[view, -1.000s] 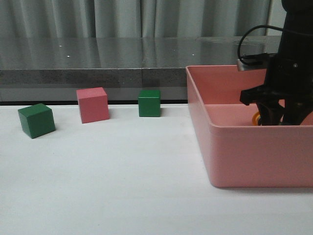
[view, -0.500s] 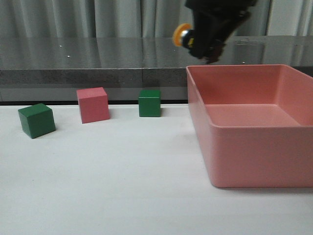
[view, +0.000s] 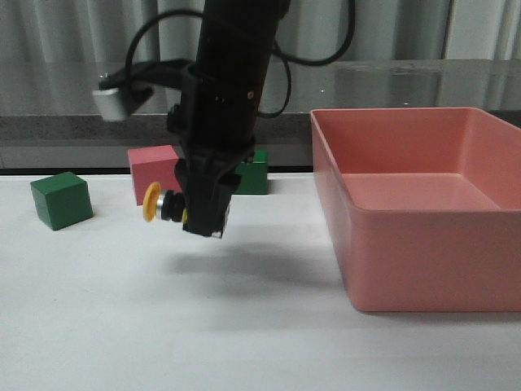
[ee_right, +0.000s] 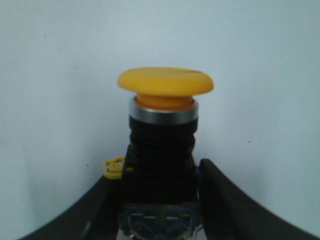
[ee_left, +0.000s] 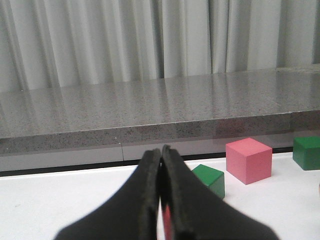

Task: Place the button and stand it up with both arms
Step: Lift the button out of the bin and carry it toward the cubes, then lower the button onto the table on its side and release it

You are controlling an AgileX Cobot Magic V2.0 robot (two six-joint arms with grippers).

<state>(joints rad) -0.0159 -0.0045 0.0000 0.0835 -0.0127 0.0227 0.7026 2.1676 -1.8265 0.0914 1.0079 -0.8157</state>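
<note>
Right gripper point(view: 203, 221) clamped on the button point(view: 167, 204), above the tabletop point(view: 244, 326).
Button lies sideways, yellow cap leftward; left gripper point(ee_left: 161, 200) pressed closed, empty.

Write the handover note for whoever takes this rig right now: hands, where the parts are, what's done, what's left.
Right hand: shut on the button, held above the white table, its yellow cap pointing sideways toward the robot's left, not up.
Left hand: shut, holding nothing, off at the table's left; not seen in the front view.
Pink bin: empty as far as the front view shows.
Green cube, pink cube and second green cube sit along the back of the table, apart from the button.
Done: button is out of the bin.
Left: set it down and stand it upright using both arms.
</note>
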